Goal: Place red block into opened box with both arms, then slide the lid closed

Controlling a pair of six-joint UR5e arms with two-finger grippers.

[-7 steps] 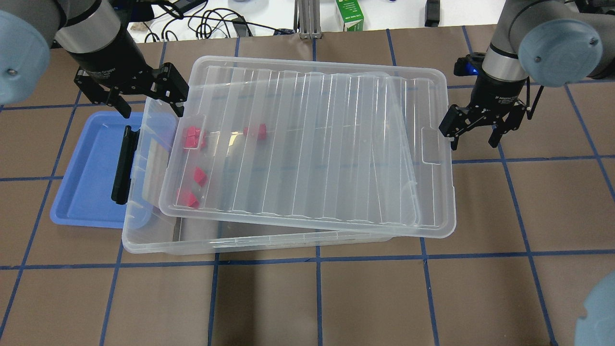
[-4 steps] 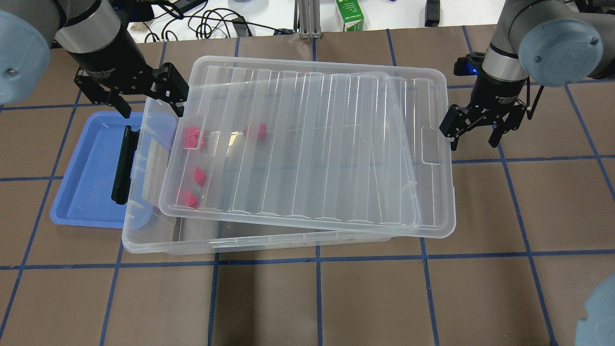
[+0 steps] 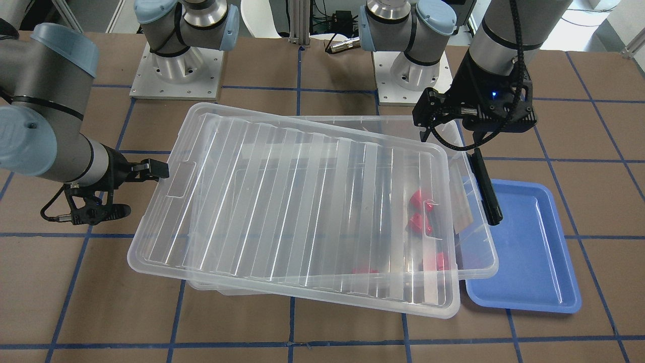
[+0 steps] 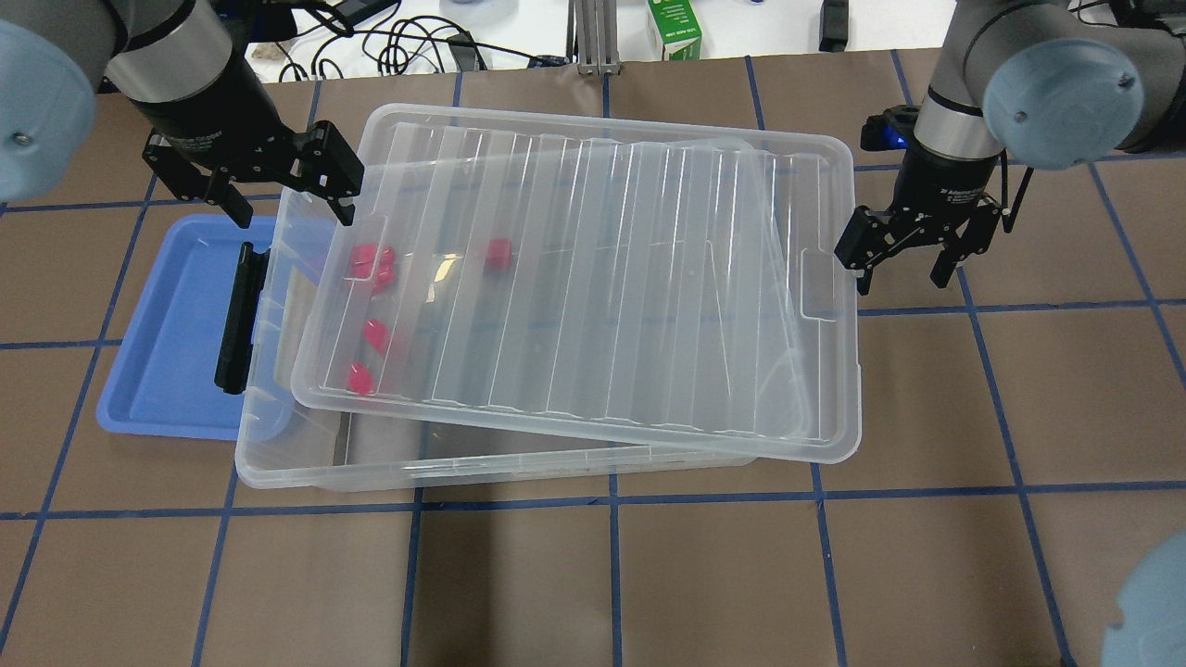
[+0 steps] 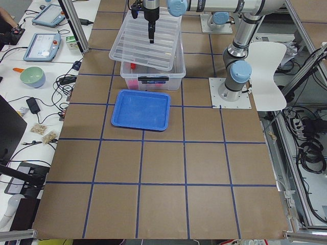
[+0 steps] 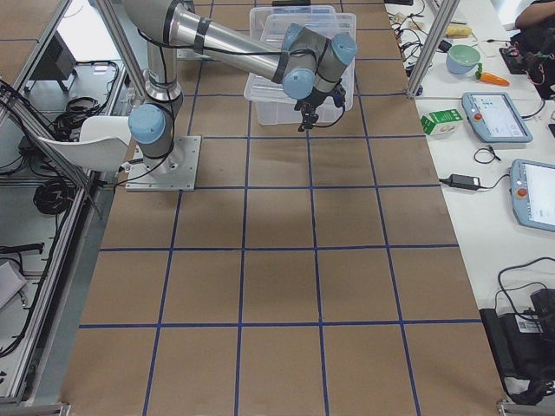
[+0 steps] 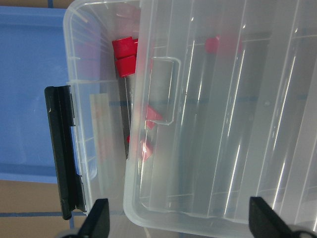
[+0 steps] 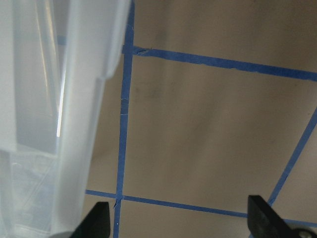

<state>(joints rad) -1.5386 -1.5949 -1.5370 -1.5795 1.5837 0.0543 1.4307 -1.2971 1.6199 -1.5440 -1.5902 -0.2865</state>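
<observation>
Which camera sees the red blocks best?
The left wrist camera: the red blocks sit close up, two uncovered beside the lid. Overhead and front views show them small, mostly under the lid. The right wrist view shows none.

In the overhead view's upper corners, the left arm and the right arm are showing silver-grey tubes, pale blue round caps and black, white-lettered wrists.

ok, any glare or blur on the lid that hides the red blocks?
Front-facing: white glare streaks along the lid ribs, red blocks dimmed but visible. Overhead: milder streaks, blocks readable. Left wrist: blocks hazy under the lid, crisp in the uncovered strip. Right wrist: lid edge soft and milky.
</observation>
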